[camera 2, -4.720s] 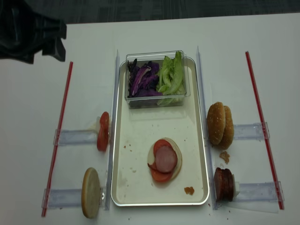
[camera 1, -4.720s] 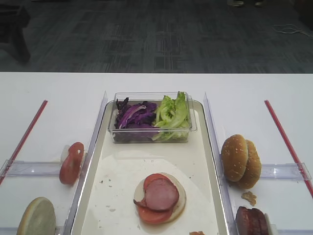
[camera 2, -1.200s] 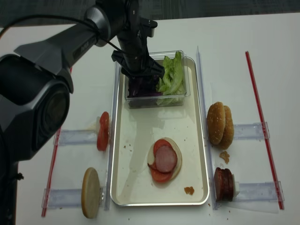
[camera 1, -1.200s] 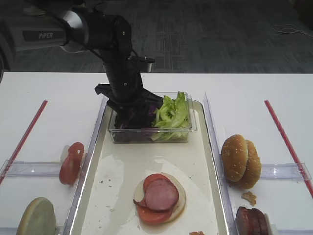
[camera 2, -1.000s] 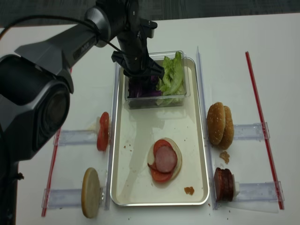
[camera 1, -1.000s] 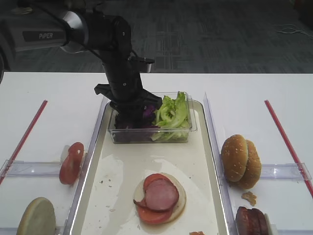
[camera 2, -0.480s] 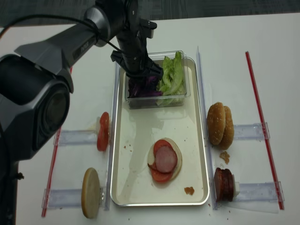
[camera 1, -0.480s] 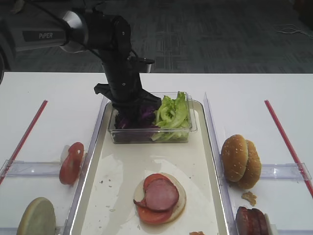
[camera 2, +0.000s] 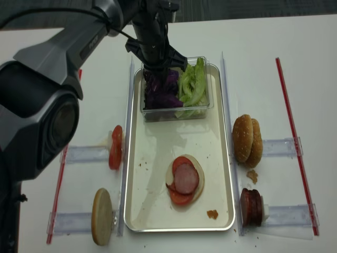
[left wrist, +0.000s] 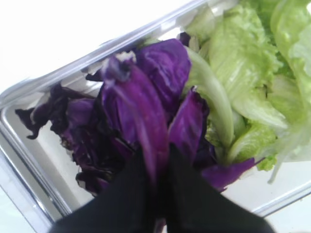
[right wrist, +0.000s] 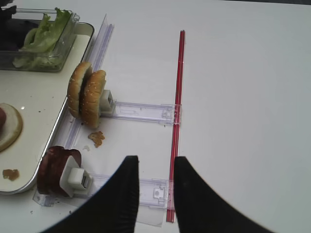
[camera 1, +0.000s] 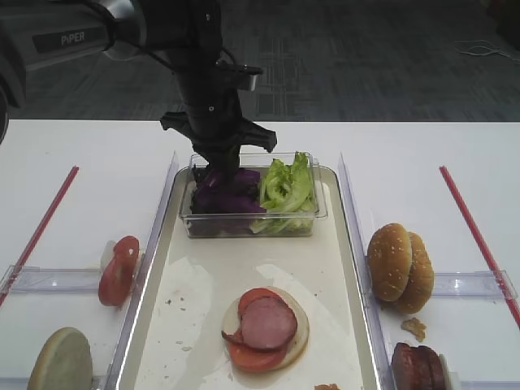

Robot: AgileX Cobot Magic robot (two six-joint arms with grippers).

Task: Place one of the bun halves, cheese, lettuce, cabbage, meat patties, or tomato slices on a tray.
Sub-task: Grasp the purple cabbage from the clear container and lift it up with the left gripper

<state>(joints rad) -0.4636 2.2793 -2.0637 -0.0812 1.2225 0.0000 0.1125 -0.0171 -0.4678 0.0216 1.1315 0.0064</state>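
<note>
1. Since the earlier frames, the left gripper (camera 1: 221, 172) has been raised out of the clear tub (camera 1: 244, 226); in the exterior high view it is seen pinched on a tuft of purple cabbage (camera 1: 221, 195) that trails into the tub beside the lettuce (camera 1: 286, 188). On the tray (camera 1: 195, 284), a bun half with tomato and a meat patty (camera 1: 266, 323) lies nearer the camera.
2. In the right wrist view, the right gripper (right wrist: 154, 167) is seen parted and holding nothing, above the table (right wrist: 243, 97), away from the standing bun halves (right wrist: 87, 101).
3. In the left wrist view, the fingers (left wrist: 177, 189) are closed on cabbage leaves; little leaf is pinched, so shreds could slip free in transit.
4. In the realsense view, loose strands could be scattered across the tray if dragged over the tub wall.
</note>
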